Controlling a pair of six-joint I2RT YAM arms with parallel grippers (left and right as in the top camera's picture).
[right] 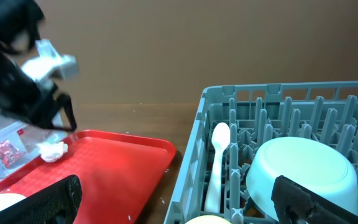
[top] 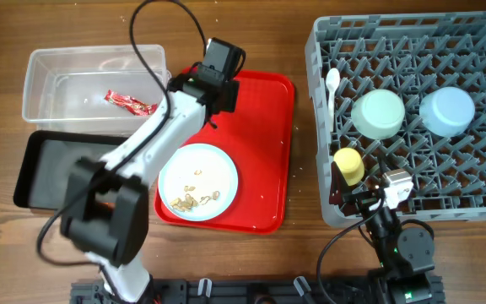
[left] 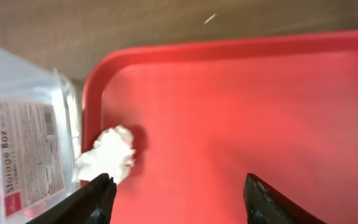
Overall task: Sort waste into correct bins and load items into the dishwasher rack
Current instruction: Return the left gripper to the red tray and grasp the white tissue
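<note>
While the left tool (left: 179, 208) is hovering wide open and empty over the red tray (left: 241, 112), the crumpled white paper ball (left: 107, 154) is lying in that tray's corner.

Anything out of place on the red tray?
A crumpled white paper ball lies in a corner of the red plastic tray, beside the clear plastic tub, and beige crumbs sit on the pale blue round plate.

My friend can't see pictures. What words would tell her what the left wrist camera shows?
A crumpled white paper ball lies near the rounded corner of a red tray. The open left gripper is over the tray, one finger right by the ball. A clear labelled tub stands beside the tray.
</note>
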